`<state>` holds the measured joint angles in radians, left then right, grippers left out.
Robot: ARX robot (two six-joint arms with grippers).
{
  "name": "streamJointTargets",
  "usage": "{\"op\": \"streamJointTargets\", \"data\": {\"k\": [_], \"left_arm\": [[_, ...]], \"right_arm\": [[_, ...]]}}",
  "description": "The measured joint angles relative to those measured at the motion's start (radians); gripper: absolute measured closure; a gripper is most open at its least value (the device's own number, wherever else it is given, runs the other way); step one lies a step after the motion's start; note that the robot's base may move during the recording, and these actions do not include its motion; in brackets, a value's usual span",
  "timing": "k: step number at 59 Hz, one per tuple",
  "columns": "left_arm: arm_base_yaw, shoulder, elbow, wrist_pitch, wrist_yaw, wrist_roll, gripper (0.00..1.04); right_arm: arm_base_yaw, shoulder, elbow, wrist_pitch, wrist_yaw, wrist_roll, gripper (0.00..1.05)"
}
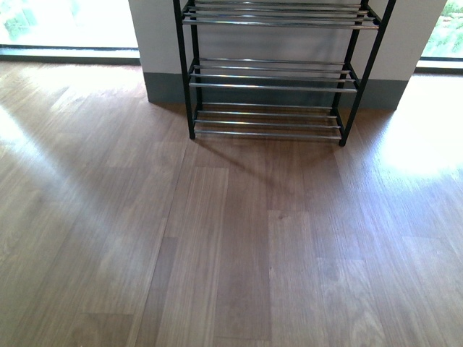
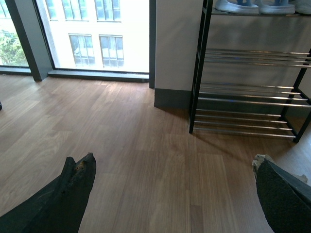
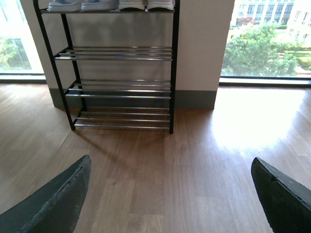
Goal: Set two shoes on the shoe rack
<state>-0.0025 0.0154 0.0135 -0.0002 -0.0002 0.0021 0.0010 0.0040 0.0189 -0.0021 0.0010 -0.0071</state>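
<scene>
Both hands: my left hand (image 2: 172,194) and my right hand (image 3: 170,199) are held level with fingers spread wide apart, nothing between them, each pointing forward across the bare wooden floor (image 1: 239,246) toward the shoe rack.
Nearest surroundings: no shoe is lying on the floor in any view.
Shoe rack (image 1: 278,76): it is standing against the wall ahead of me, its three lower tiers showing only chrome bars.
Pale blue slides (image 3: 80,5): they are sitting on the top tier, toward one end.
Grey sneakers (image 3: 146,4): what I am taking for them is sitting just beside the slides on that tier.
Progress: I am judging the placing done; nothing is looking left to carry.
Cut off: only the soles are showing, so uppers and laces are staying out of sight; the front view is missing the top tier entirely.
</scene>
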Motion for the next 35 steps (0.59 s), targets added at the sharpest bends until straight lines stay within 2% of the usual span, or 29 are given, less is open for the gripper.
{"op": "streamJointTargets", "data": {"k": [35], "left_arm": [[0.0, 0.0, 0.0, 0.0, 0.0, 0.0, 0.09]], "right_arm": [[0.0, 0.0, 0.0, 0.0, 0.002, 0.0, 0.09]]}}
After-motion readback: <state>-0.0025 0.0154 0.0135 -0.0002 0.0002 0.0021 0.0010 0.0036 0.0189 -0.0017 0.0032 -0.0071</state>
